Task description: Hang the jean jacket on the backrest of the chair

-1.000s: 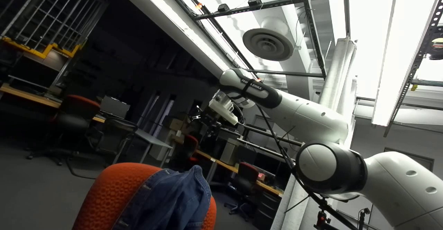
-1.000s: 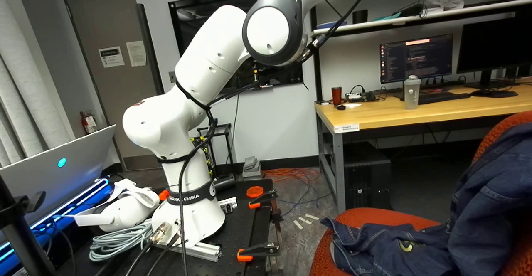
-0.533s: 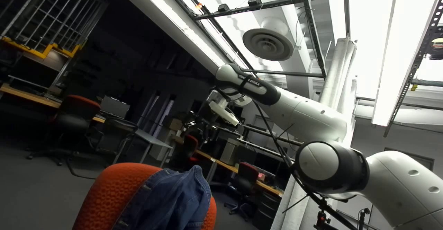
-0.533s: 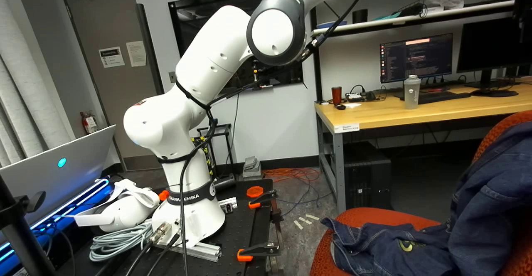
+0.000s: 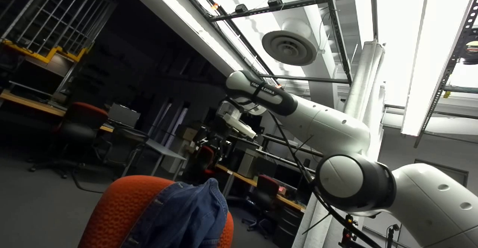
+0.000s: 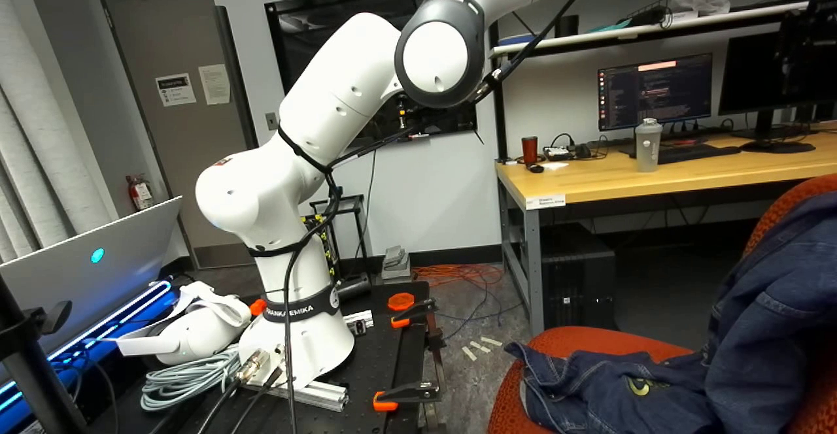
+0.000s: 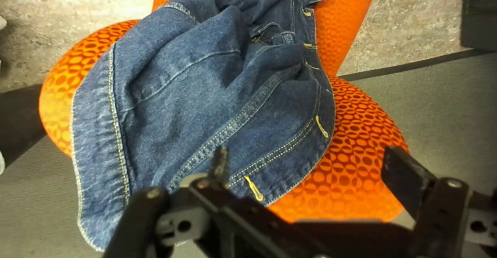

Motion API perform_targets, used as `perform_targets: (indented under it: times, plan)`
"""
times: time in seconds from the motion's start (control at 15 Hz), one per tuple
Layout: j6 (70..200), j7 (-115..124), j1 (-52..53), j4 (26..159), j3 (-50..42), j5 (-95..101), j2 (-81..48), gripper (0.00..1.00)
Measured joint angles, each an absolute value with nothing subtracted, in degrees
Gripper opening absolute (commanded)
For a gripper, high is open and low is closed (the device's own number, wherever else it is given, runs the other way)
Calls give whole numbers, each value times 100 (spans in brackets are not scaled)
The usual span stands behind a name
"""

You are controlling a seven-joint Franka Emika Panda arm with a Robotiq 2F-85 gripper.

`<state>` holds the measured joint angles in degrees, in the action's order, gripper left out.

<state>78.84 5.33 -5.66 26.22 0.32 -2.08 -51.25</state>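
Desk (image 6: 582, 182) behind | jacket (image 7: 194, 95) draped over backrest (image 5: 130, 195), trailing onto seat (image 6: 598, 339) | gripper (image 7: 308, 161) above, fingers spread, nothing clamped | likely soft, floppy, fairly heavy, not fragile; probably best pinched by the raised fold (image 5: 213, 189) near the backrest's top

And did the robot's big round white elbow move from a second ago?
Yes: in an exterior view, the elbow has shifted toward the picture's right, farther from the door, and a little down.
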Motion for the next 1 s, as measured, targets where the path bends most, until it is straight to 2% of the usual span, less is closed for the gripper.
perform_targets:
  times: [1.0]
  plan:
    - [7809, 386, -462, 2593, 34, -171, -5203, 100]
